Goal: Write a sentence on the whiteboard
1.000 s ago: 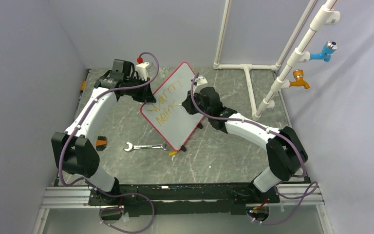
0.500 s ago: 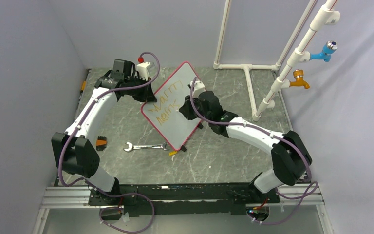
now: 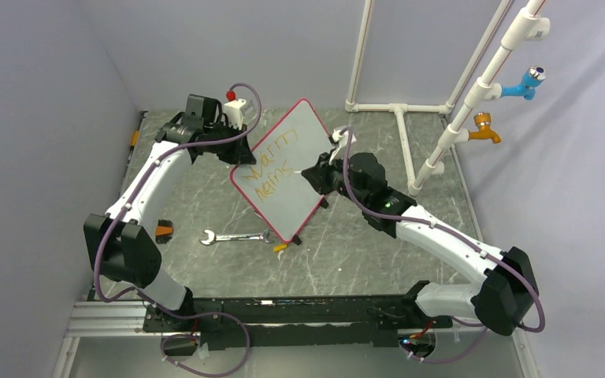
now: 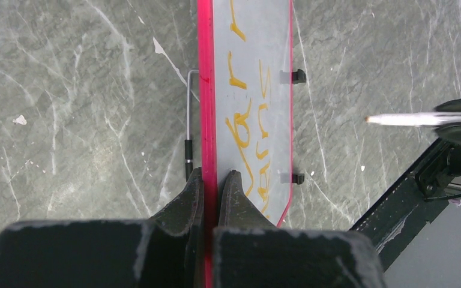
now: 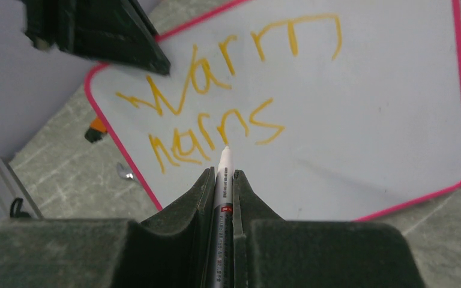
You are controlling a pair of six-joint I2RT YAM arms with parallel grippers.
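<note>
So, small orange-and-black object (image 3: 164, 230): lies on the table (image 3: 378, 252) at the far left, beside the left arm.
Left gripper (image 4: 211, 177): fingers pinched together on the pink rim of the whiteboard's left edge.
Wrench (image 3: 236, 236): lies flat on the table, just in front of the board's lower left edge.
Whiteboard (image 3: 291, 169): mid-table between the two arms, propped up at a tilt with its lower corner down by the table; its face is turned to the right arm and carries two lines of orange writing, the upper roughly "Warm".
Marker (image 5: 223, 174): white, its tip pointing at the end of the lower line, apart from the board face.
Right gripper (image 5: 221, 174): fingers clamped on the marker's barrel.
White pipes (image 3: 398, 110): at the right rear.
</note>
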